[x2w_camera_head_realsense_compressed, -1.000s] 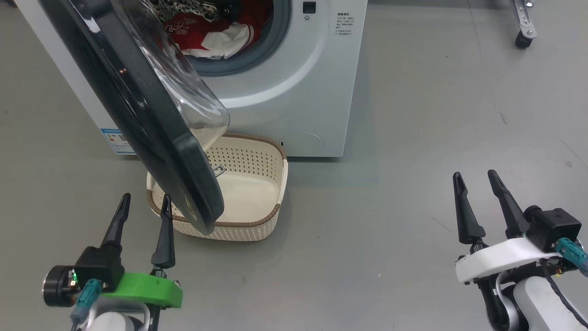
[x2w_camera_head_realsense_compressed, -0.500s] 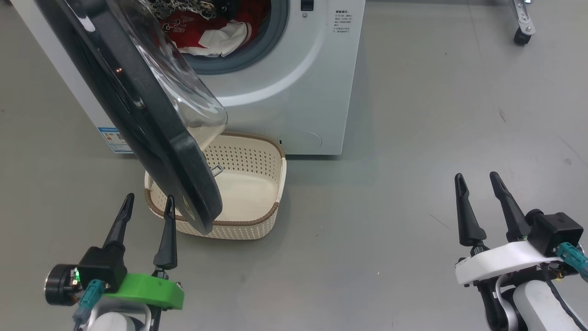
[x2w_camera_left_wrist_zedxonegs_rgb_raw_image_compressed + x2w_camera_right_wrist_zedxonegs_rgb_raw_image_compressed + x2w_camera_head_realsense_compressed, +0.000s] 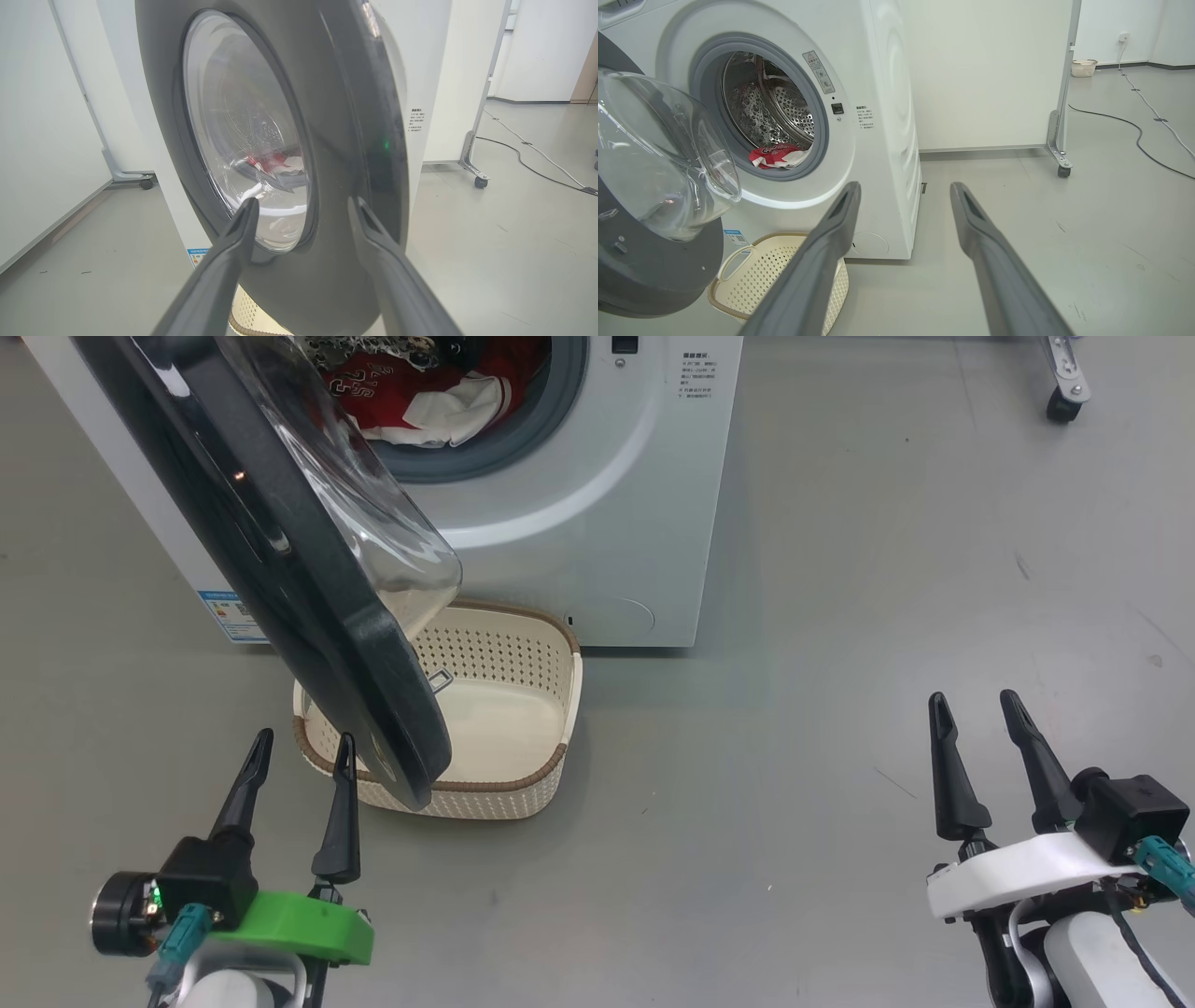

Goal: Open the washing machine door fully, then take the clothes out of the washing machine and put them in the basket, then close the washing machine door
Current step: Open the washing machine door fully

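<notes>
The left gripper (image 3: 305, 738) is held low, with its two dark fingers spread wide and empty. Just ahead of it, and slightly to its right, the washing machine door (image 3: 308, 569) is swung partway out from the washing machine (image 3: 579, 504). The door's black rim is close beside the tip of the right-hand finger, though whether they touch cannot be told. In the left wrist view the door's outer face is met straight ahead of the fingers, and the clothes (image 3: 273, 162) are glimpsed through the glass bowl (red and white, smeared by the curve of the glass).

The basket (image 3: 467, 798) is set on the grey floor (image 3: 794, 709) directly ahead of the left gripper. It lies beneath the lower edge of the door and against the foot of the machine. A blue label sticker (image 3: 229, 616) is seen on the machine's lower front, ahead of this gripper and to its left.

The right gripper (image 3: 971, 698) is held low and well apart from the machine, its fingers likewise parted wide and empty. Ahead of it and far to its left, the drum mouth is exposed within the grey seal. The clothes are seen heaped at the bottom of the drum, beyond the door. From this gripper the basket is found low to the left, partly covered by the door's rim.
</notes>
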